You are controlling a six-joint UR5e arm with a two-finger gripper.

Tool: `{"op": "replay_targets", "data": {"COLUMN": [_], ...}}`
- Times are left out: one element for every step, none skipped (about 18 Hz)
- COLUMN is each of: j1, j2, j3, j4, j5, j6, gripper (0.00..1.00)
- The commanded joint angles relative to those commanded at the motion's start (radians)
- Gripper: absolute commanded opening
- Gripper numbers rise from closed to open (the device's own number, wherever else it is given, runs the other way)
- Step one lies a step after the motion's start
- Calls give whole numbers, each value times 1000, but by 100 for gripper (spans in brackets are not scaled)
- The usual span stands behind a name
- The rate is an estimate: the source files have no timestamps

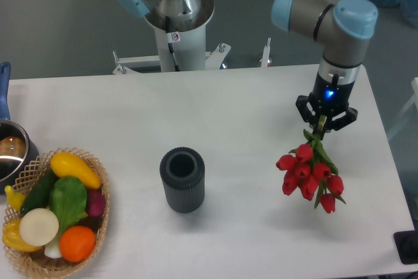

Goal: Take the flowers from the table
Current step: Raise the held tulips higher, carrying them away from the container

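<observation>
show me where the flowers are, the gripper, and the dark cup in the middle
flowers [308, 176]: fixed camera, on the red tulip heads.
gripper [322, 126]: fixed camera, between the fingertips, shut on the stems.
cup [183, 194]: fixed camera, on its ribbed side wall.

Cup [182, 179]: dark grey, ribbed, upright, centre.
Basket [98, 223]: wicker, near left, holding colourful vegetables.
Pot [12, 151]: far left edge, blue handle.

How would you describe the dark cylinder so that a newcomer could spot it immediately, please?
Start at the white table and look at its middle front. The cylinder stands upright there, between the basket and the flowers. It alone is dark grey, ribbed and open-topped.
</observation>
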Motion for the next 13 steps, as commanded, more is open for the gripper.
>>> {"op": "replay_targets", "data": {"j1": [0, 0, 2, 3, 11, 15, 20, 34, 46, 51, 54, 57, 60], "j2": [12, 23, 28, 28, 28, 28, 28, 26, 28, 28, 28, 28, 31], "j3": [5, 11, 18, 28, 37, 44, 54, 60, 61, 64, 66, 68, 66], "j4": [0, 0, 0, 0, 0, 0, 0, 0, 0, 0, 0, 0, 0], "j5": [-20, -34, -45, -55, -68, -85, -103, -121, -140, -160, -170, -171, -171], "j6": [-9, -14, -19, -31, -41, -49, -54, -60, -61, -62, -62, -62, -60], "gripper": [23, 23, 23, 23, 23, 23, 23, 23, 23, 23, 23, 23, 23]}}
